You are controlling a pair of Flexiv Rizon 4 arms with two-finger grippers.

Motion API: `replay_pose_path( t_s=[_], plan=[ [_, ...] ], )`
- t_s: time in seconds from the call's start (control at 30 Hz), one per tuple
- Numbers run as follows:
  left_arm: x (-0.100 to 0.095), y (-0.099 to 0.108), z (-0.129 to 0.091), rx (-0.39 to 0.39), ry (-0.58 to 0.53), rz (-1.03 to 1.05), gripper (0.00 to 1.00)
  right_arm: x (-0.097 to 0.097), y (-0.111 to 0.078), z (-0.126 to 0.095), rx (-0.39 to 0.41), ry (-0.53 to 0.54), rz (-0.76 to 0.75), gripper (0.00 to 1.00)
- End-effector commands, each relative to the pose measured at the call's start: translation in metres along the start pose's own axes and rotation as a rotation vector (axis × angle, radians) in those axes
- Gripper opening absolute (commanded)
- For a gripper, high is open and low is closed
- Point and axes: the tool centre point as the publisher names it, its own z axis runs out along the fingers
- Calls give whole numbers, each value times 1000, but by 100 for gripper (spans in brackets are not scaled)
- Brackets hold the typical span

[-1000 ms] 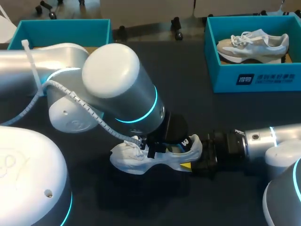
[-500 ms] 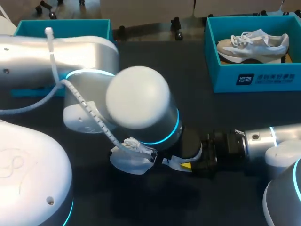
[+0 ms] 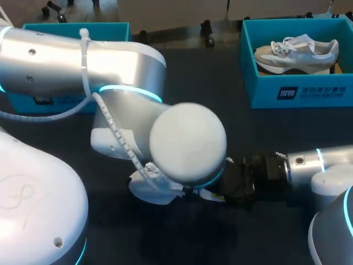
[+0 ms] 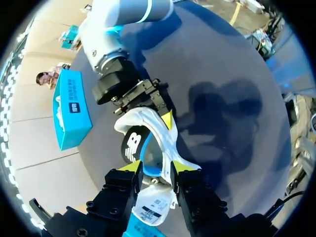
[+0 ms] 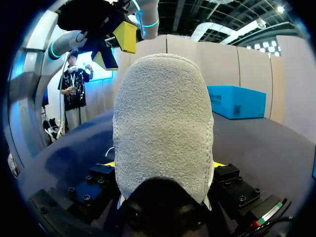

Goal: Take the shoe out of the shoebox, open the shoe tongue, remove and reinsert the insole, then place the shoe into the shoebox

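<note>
A white shoe (image 3: 148, 189) with a blue lining (image 4: 147, 148) lies on the dark table in front of me. In the head view my left arm covers most of it. In the left wrist view my left gripper (image 4: 158, 170) sits over the shoe's opening, shut on the white labelled tongue (image 4: 154, 205). My right gripper (image 3: 231, 185) holds the shoe's heel (image 5: 163, 123) from behind, with both fingers against its sides. One of its fingertips (image 4: 166, 119) shows in the left wrist view. The left gripper's fingertips (image 5: 126, 37) hang above the heel in the right wrist view.
A teal shoebox (image 3: 292, 91) at the back right holds a second pale shoe (image 3: 298, 52). Another teal box (image 3: 74, 28) stands at the back left, partly behind my left arm. Dark tabletop lies between the boxes.
My left arm has swung to the right over the shoe and now hides most of it in the head view. The right arm and the shoe's heel have stayed in place.
</note>
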Motion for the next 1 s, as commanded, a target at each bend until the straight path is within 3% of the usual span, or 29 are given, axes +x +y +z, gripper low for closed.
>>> replay_pose_path(
  t_s=[0.03,0.43,0.7,1.0],
  plan=[
    [4,-5,3,-46,-12,1,37,1,2,1,7,0,1,0],
    [-3,-10,14,-78,-24,-2,30,1,2,1,7,0,1,0],
    [-5,-14,18,-100,-47,-3,0,1,2,1,7,0,1,0],
    [-5,-15,11,-97,-56,13,0,1,2,1,7,0,1,0]
  ],
)
